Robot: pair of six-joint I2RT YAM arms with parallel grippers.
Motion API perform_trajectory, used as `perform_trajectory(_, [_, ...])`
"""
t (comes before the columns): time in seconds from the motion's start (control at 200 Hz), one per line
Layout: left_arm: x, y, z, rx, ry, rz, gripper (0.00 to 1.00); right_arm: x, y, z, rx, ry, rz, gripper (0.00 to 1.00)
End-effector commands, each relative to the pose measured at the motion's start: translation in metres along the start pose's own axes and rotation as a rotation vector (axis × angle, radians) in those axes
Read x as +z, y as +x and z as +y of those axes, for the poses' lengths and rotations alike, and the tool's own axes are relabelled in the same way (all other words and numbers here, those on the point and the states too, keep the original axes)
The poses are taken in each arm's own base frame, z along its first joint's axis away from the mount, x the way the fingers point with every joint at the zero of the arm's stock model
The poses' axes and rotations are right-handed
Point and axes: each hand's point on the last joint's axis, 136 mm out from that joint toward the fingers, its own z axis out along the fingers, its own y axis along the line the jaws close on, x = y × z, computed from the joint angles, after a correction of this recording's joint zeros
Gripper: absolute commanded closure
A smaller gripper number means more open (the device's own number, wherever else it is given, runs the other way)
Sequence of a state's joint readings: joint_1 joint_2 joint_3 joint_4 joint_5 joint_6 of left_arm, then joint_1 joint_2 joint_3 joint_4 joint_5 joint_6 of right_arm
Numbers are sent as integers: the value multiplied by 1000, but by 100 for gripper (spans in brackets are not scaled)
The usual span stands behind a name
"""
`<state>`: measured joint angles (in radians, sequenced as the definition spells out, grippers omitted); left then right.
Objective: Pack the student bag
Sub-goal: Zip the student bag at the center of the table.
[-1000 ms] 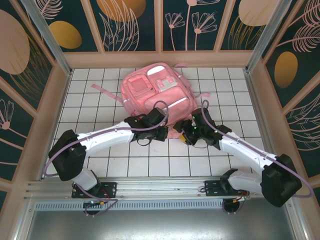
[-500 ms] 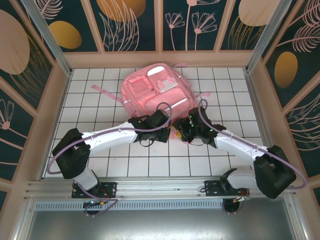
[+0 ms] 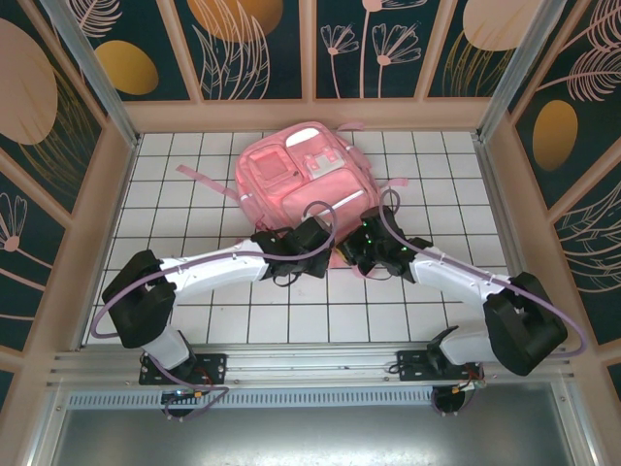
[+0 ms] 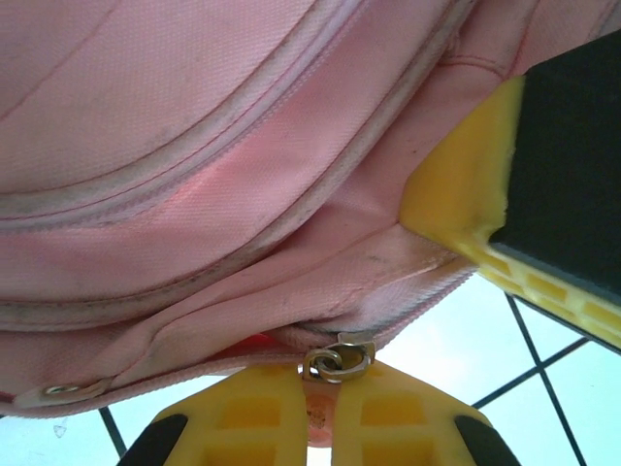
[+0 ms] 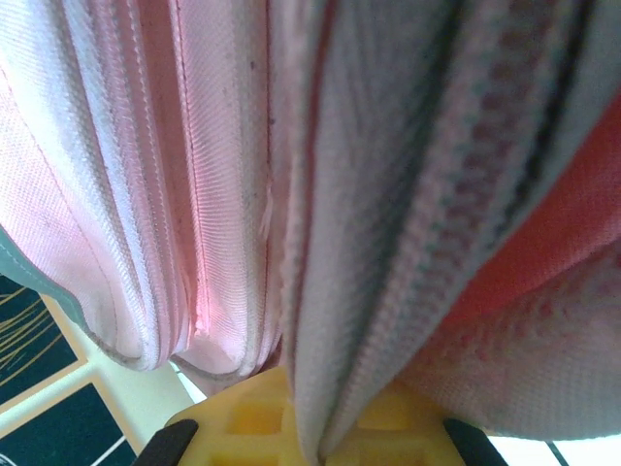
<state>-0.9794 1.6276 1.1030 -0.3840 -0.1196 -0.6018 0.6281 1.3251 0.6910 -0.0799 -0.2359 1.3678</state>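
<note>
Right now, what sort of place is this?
Probably a robot test cell: a white gridded tabletop, dark flower-patterned wall panels, and two white robot arms reaching a large soft pink fabric backpack.

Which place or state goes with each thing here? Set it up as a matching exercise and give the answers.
Things:
1. backpack
2. left hand
3. right hand
4. table

Descriptions:
A. white tiles with dark lines
B. shut on a fold of pink fabric
C. pink, lying at the far middle of the tiles
D. shut on the zip pull

Pairs: 1-C, 2-D, 3-B, 4-A
</note>
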Motion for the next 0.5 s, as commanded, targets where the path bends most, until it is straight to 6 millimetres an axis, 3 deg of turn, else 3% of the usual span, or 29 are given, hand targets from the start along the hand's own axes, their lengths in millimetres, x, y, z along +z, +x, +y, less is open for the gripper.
perform_trajectory(0.0, [-9, -4, 30, 8, -137, -49, 100, -9, -37, -28, 19, 83, -173, 100])
perform_trajectory(0.425, [-12, 6, 77, -52, -253, -52, 100, -18, -44, -27, -3, 62, -188, 100])
perform_trajectory(0.495, [-12, 6, 86, -74, -261, -53, 100, -23, -55, -29, 14, 66, -216, 100])
